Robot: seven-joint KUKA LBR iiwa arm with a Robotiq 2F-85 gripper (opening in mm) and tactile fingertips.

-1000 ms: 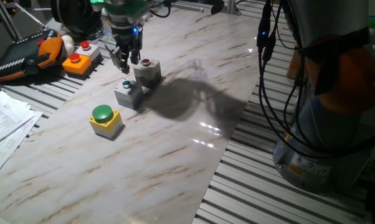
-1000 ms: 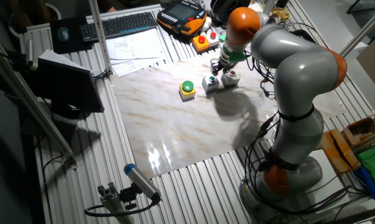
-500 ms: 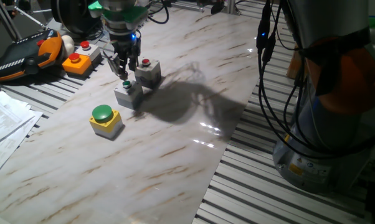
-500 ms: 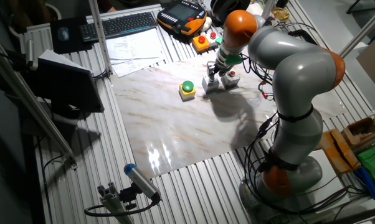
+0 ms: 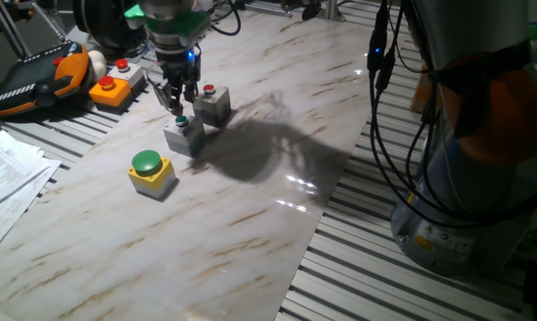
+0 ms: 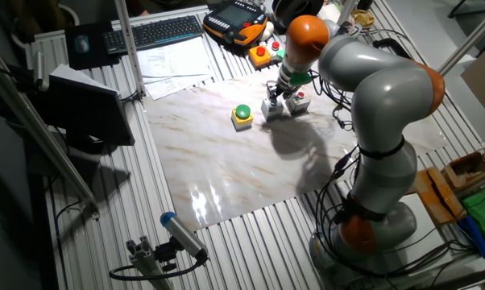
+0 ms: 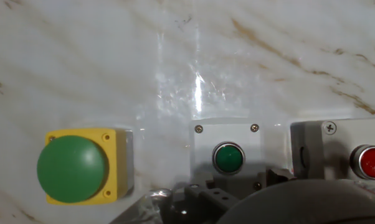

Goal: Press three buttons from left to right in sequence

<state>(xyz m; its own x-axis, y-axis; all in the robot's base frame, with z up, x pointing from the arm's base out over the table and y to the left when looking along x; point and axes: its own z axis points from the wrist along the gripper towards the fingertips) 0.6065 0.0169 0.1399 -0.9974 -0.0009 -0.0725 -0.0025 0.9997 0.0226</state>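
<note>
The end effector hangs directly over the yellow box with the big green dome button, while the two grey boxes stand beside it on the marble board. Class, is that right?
Not quite. The end effector hangs over the grey box with the small green button, not the yellow box. One fixed view shows this. The grey box with the red button does stand alongside on the marble board.

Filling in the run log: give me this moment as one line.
stage: second button | gripper: over small green button | yellow box: left | red button: right

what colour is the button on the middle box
Green, on a grey box; clearest in the hand view.
</note>
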